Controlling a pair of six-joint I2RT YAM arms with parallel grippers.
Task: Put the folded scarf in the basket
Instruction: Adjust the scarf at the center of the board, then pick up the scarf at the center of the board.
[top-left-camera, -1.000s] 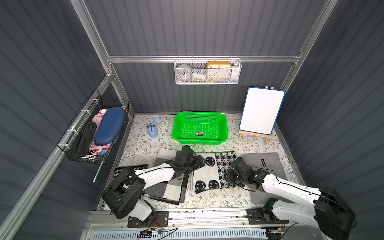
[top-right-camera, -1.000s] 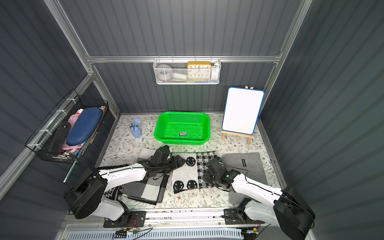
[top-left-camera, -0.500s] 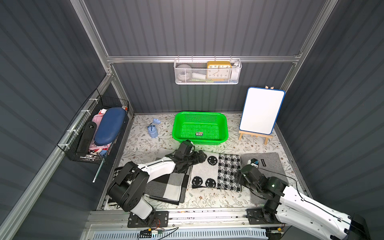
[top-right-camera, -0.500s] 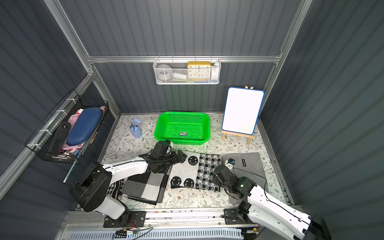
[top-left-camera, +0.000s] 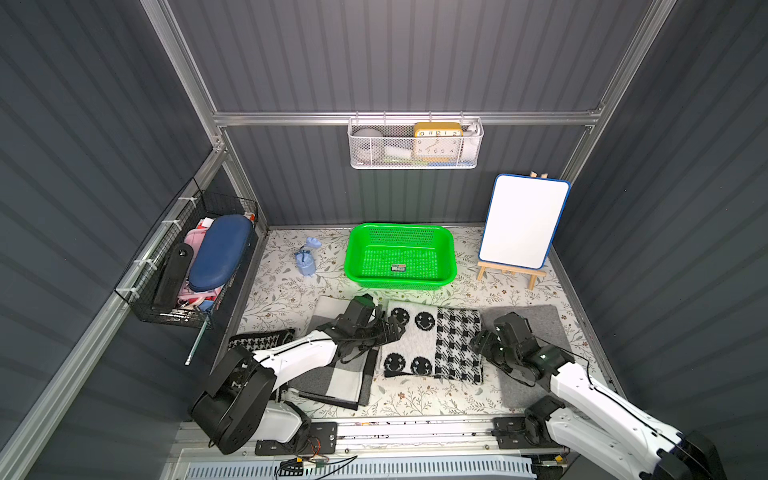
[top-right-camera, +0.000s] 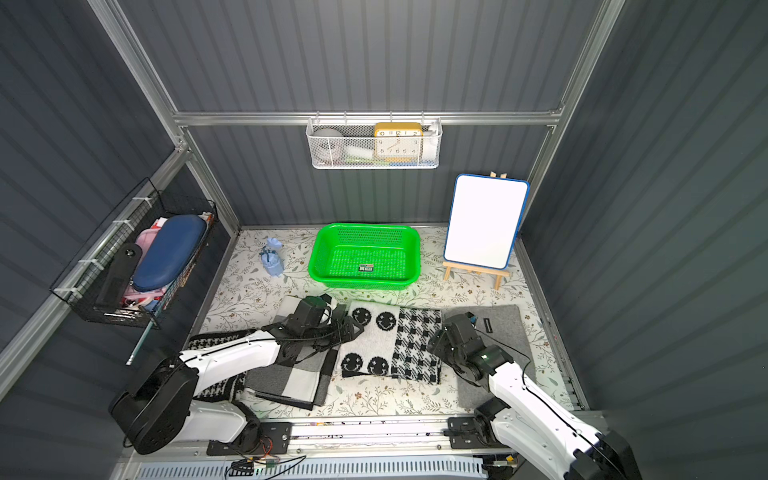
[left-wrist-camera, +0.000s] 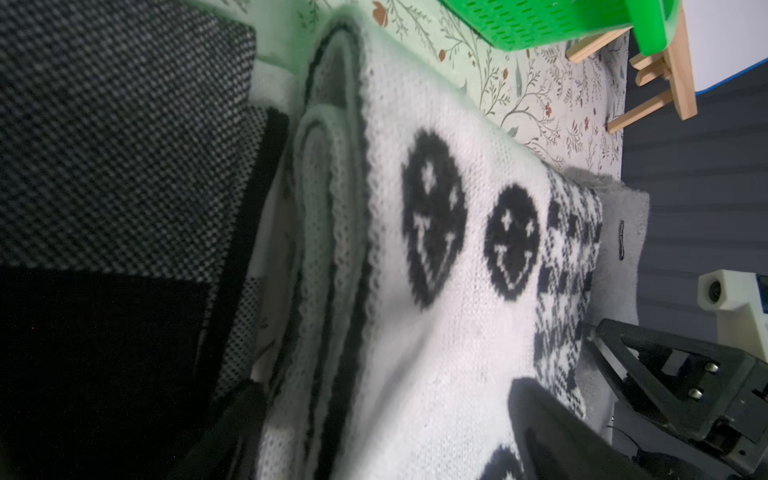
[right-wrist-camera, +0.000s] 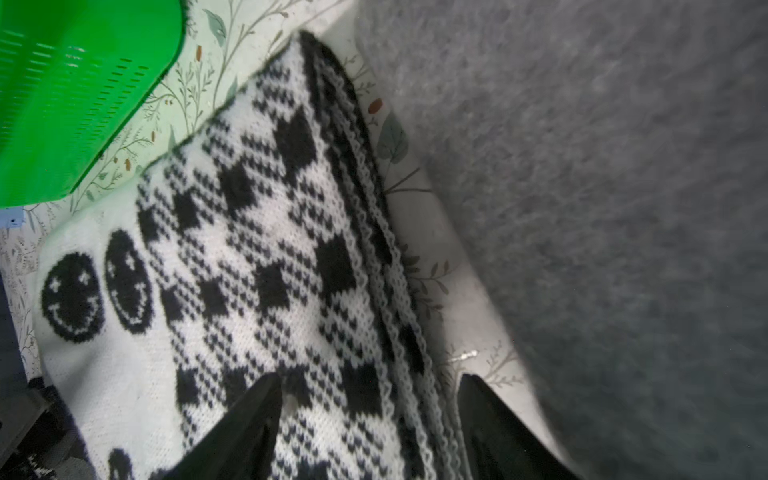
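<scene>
The folded scarf (top-left-camera: 432, 345) (top-right-camera: 390, 343), white knit with black smiley faces and a houndstooth part, lies flat on the floral table in front of the green basket (top-left-camera: 446, 249) (top-right-camera: 411, 249), which holds only a small label. My left gripper (top-left-camera: 390, 330) (top-right-camera: 353, 330) is open at the scarf's left edge. In the left wrist view the scarf (left-wrist-camera: 415, 332) lies between the spread jaws of that gripper (left-wrist-camera: 386, 436). My right gripper (top-left-camera: 482, 345) (top-right-camera: 436, 345) is open at the right edge. In the right wrist view, that gripper (right-wrist-camera: 370, 415) straddles the layered edge of the scarf (right-wrist-camera: 257, 249).
A grey-and-white check cloth (top-left-camera: 336, 374) lies under the left arm, and a houndstooth cloth (top-left-camera: 257, 338) sits further left. A grey felt mat (top-left-camera: 536, 324) lies under the right arm. A whiteboard on an easel (top-left-camera: 521, 222) and a small blue object (top-left-camera: 305, 257) flank the basket.
The right gripper let go of the scarf, drew back to the right, then came back to its right edge with wider jaws. The scarf now lies flatter. The left gripper stayed at the left edge.
</scene>
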